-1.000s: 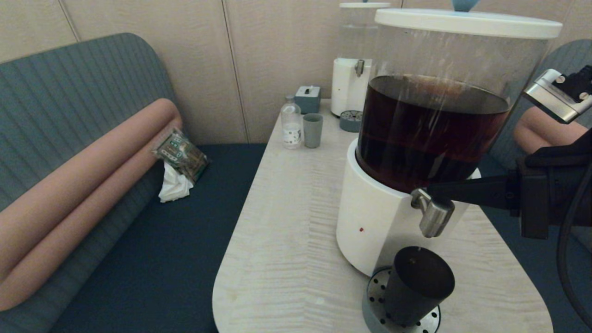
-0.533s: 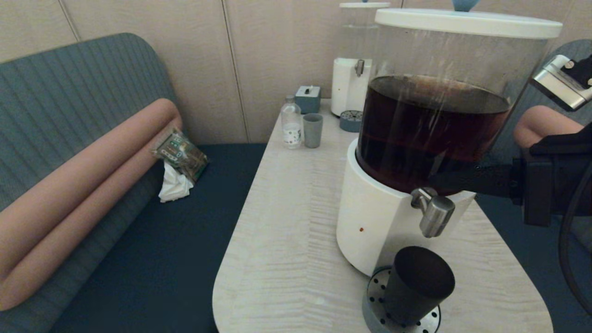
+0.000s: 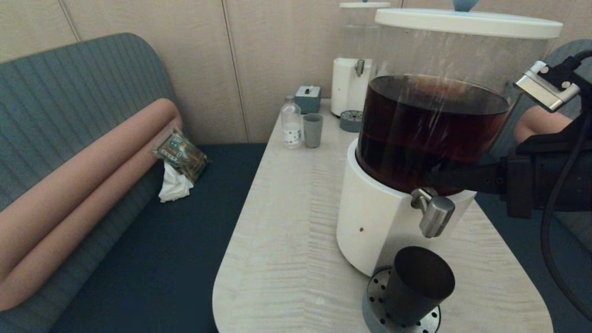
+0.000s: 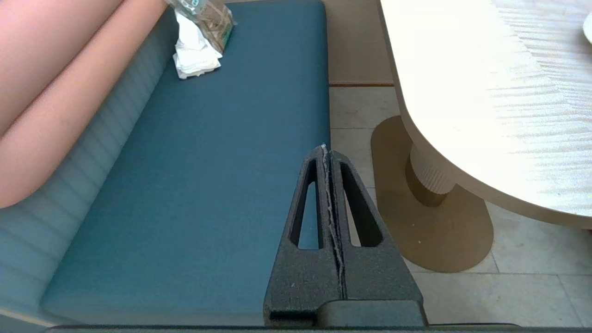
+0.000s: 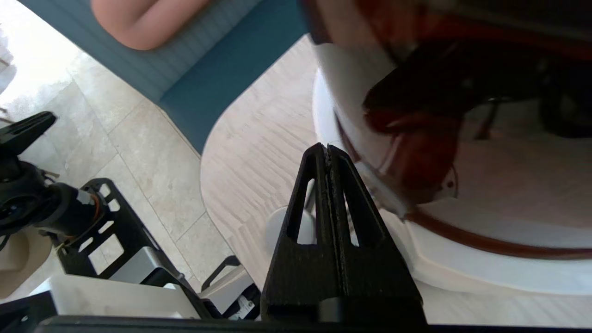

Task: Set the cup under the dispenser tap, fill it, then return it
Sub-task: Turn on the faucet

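Matte black tapered cup [image 3: 418, 284] on perforated tray [image 3: 375, 306], brushed-steel tap [image 3: 432, 213] above

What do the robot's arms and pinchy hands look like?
Each hand is a matte black gripper: the left gripper and the right gripper both have two long, tapering fingers with a slot-shaped hole through each one. The right arm is chunky and black, with a black cable looping off it and a silver metal block with screws on top.

My right gripper [image 3: 432, 178] reaches in level from the right, fingers pressed together, nothing held. My left gripper [image 4: 327, 152] sits parked low, fingers pressed together, nothing held.
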`<state>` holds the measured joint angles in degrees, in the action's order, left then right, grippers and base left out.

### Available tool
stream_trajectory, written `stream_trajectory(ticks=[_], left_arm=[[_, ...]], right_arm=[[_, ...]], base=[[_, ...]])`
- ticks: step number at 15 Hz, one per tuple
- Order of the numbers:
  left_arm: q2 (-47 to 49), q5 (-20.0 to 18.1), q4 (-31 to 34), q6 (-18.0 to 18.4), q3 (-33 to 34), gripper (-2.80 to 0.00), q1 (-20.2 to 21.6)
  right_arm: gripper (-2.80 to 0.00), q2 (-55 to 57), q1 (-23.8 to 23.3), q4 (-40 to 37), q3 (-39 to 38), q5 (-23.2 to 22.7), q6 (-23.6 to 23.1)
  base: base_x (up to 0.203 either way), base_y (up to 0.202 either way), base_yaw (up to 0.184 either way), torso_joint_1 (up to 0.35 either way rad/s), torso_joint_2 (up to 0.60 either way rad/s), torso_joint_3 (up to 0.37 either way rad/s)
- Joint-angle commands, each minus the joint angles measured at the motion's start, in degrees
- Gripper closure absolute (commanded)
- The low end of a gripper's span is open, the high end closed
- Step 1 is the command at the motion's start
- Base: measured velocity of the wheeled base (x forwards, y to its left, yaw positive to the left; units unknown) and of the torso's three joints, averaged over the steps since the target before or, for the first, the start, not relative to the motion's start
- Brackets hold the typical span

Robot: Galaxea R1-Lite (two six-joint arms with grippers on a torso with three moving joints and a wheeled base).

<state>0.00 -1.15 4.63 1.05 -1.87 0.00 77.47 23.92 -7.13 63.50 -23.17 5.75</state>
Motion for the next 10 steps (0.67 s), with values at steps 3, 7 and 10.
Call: stream_trajectory(ticks=[3,7,10], left_arm=[[0.0,0.0,0.0,0.0,-0.1,0.00,0.0],[0.0,0.1,0.0,0.0,0.0,0.00,0.0],[0.0,0.0,0.0,0.0,0.0,0.00,0.0]], right_arm=[[0.00,0.7,-0.1,-0.3,0.2,1.5,-0.1],[0.00,0.9,-0.1,-0.3,-0.5,1.5,-0.1],[0.00,1.3,0.0,-0.4,-0.7,1.5,-0.2]], base=[[0.000,0.000,0.000,0.000,0.00,0.000],[0.000,0.000,0.000,0.000,0.00,0.000],[0.000,0.000,0.000,0.000,0.00,0.000]])
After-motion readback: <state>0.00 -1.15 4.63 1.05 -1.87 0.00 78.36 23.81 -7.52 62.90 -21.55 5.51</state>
